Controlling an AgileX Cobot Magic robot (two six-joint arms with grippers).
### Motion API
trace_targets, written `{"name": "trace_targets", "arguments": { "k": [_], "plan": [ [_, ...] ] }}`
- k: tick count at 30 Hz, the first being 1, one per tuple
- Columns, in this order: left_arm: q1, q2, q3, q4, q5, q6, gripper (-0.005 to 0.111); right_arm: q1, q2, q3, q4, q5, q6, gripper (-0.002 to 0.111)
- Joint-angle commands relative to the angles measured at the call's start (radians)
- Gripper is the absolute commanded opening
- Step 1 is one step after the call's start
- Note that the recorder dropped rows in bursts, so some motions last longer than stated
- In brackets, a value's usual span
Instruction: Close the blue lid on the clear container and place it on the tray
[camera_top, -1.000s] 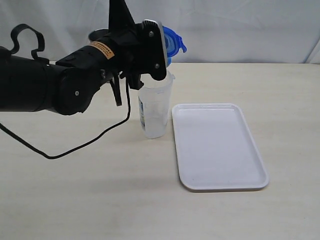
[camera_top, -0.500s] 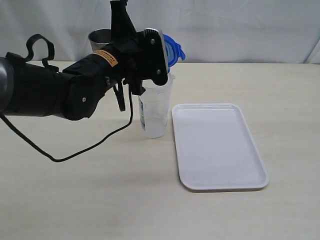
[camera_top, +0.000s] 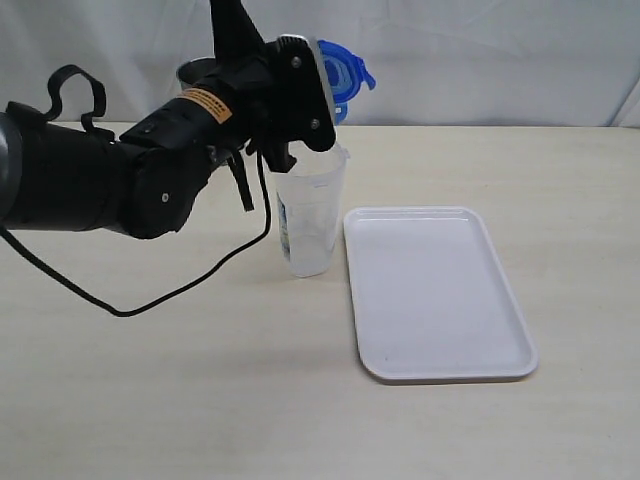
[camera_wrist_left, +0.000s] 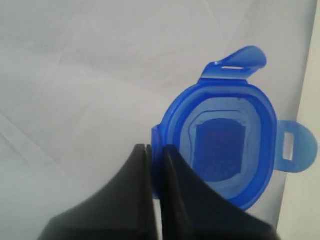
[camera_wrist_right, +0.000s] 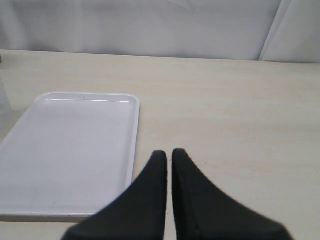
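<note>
Left gripper (camera_wrist_left: 153, 147) pinches the blue lid (camera_wrist_left: 220, 150) by its rim, with the lid on edge just above the open mouth of the clear container (camera_top: 310, 215). The container stands upright beside the tray (camera_top: 440, 213) on the left arm's side. Right gripper (camera_wrist_right: 169, 152) is pressed together and empty.

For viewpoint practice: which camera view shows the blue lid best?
The left wrist view: the blue lid fills it, face and two flaps, rim pinched by the left hand. The exterior view shows only part of it, at a slant; the right wrist view, none.
</note>
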Motion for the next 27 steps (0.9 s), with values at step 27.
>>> {"name": "trace_targets", "arguments": {
  "k": [27],
  "plan": [
    [-0.001,-0.014,-0.003,0.018,-0.036,-0.049,0.0,-0.004,-0.004,0.002,-0.007,-0.004,-0.003,0.004]
  ]
}}
